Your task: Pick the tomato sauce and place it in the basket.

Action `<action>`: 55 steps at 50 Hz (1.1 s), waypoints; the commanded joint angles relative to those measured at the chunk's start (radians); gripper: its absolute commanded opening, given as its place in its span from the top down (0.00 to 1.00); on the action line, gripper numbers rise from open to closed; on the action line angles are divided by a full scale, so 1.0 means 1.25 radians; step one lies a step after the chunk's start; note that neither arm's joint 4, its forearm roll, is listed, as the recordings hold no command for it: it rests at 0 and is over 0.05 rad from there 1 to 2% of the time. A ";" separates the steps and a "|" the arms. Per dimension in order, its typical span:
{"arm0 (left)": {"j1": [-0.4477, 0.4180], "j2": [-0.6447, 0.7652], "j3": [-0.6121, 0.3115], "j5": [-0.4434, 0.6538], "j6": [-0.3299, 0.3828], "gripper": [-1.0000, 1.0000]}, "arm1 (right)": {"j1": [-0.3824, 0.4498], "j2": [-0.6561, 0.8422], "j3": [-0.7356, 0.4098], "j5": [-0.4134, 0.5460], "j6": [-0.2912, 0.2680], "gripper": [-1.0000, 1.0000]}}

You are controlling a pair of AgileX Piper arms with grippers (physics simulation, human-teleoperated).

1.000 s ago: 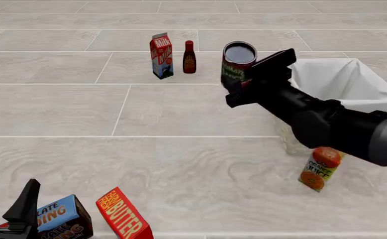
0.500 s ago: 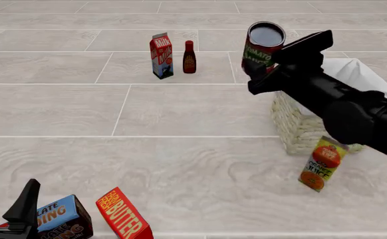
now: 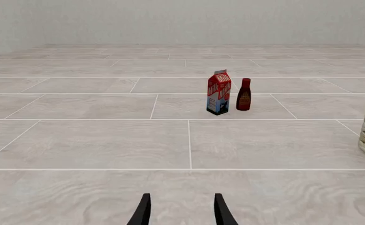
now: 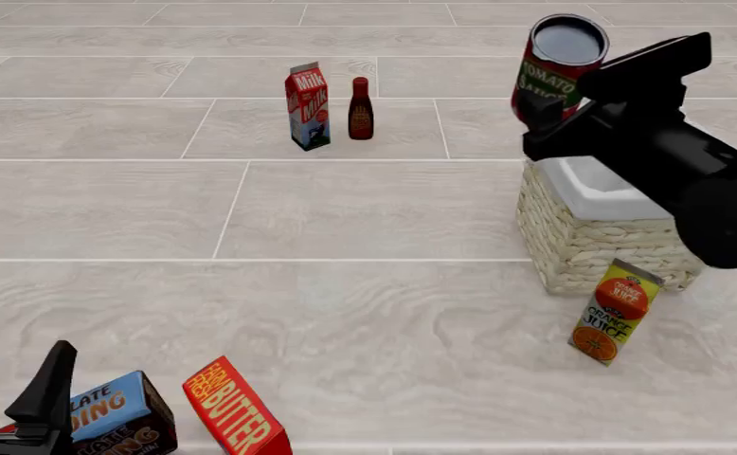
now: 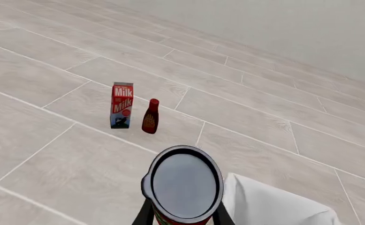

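above the near-left corner of the basket (image 4: 596,223): my right gripper (image 4: 568,95) clamps the tomato sauce (image 4: 558,59), can upright, dark top up, jaws closed on its lower body. vs 1.0 s ago the can has risen and travelled right, from low beside the basket's left side to high over its rim; the arm now covers most of the white lining. right wrist view: can top (image 5: 184,184) fills the lower centre, lining (image 5: 264,204) just beside it. meaning, as i judge it: lift + carry nearly done, what's left is to centre over the opening, lower, release. left gripper (image 3: 181,211) parked low at the near edge, fingers apart, holding nothing. milk carton (image 4: 307,106) & dark red bottle (image 4: 360,109) stand far left, well apart from the basket; orange juice carton (image 4: 611,313) leans just in front of it.
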 commanded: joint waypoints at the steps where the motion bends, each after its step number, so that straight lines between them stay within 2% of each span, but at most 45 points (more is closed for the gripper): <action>1: 0.000 0.000 0.000 0.000 0.000 0.00 | -0.046 -0.025 -0.005 0.016 0.004 1.00; 37: 0.000 0.000 0.000 0.000 0.000 0.00 | -0.194 -0.036 -0.002 0.024 0.007 1.00; 55: 0.000 0.000 0.000 0.000 0.000 0.00 | -0.247 -0.025 -0.008 0.025 0.025 1.00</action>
